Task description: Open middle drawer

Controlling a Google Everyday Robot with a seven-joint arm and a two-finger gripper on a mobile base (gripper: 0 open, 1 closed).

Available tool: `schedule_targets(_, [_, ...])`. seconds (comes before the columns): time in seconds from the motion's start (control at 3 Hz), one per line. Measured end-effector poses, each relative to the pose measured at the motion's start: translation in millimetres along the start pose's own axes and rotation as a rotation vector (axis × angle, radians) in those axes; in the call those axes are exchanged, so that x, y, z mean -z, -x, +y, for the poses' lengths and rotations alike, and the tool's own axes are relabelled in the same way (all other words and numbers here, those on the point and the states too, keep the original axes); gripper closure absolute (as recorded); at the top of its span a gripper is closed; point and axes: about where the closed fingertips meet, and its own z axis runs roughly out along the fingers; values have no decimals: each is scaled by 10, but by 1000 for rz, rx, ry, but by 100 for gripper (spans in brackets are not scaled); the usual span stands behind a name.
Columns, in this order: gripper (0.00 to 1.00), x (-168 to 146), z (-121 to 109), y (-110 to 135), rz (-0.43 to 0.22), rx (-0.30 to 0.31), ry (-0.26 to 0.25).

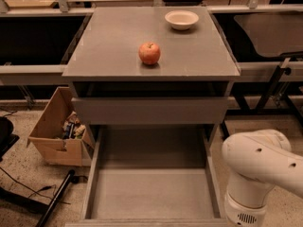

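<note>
The grey cabinet stands in the middle of the camera view. The middle drawer is pulled far out toward me, and its bare grey tray interior shows. Its front edge lies along the bottom of the view. Above it, a narrower grey drawer front sits nearly flush under the cabinet top. Any drawer below the open one is hidden. Only a white arm link shows, at the lower right beside the open drawer. The gripper is out of view.
A red apple and a white bowl sit on the cabinet top. A cardboard box of small items stands on the floor to the left. Dark bench frames flank the cabinet, and cables and a black base lie at the lower left.
</note>
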Motion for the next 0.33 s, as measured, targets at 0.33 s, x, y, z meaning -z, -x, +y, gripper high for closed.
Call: schedule_targets(0.33, [0,503,72,48,-13,46,-76])
